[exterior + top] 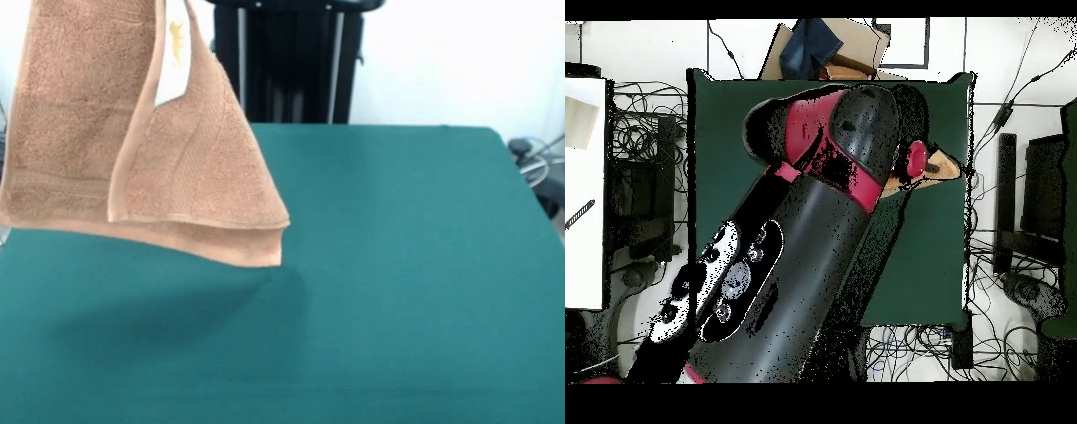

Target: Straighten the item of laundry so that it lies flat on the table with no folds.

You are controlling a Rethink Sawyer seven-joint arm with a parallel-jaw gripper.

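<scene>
The tan terry-cloth towel (79, 115) hangs in the air over the left of the dark green table (397, 265). It is folded over itself, its white tag (174, 53) shows near the top, and its lower edge casts a shadow on the table. It rises past the picture's top edge, so the hold on it is out of the front view. In the overhead view the red and black arm (835, 200) covers most of the table (935, 260). Its end with the gripper (910, 160) sits over a tan corner of the towel (945, 165).
The black pedestal (287, 62) stands behind the table's far edge. Cables (534, 159) lie past the right corner. In the overhead view a cardboard box with blue cloth (830, 45) sits beyond one table end, a white surface (585, 190) lies to the left, and cables ring the table.
</scene>
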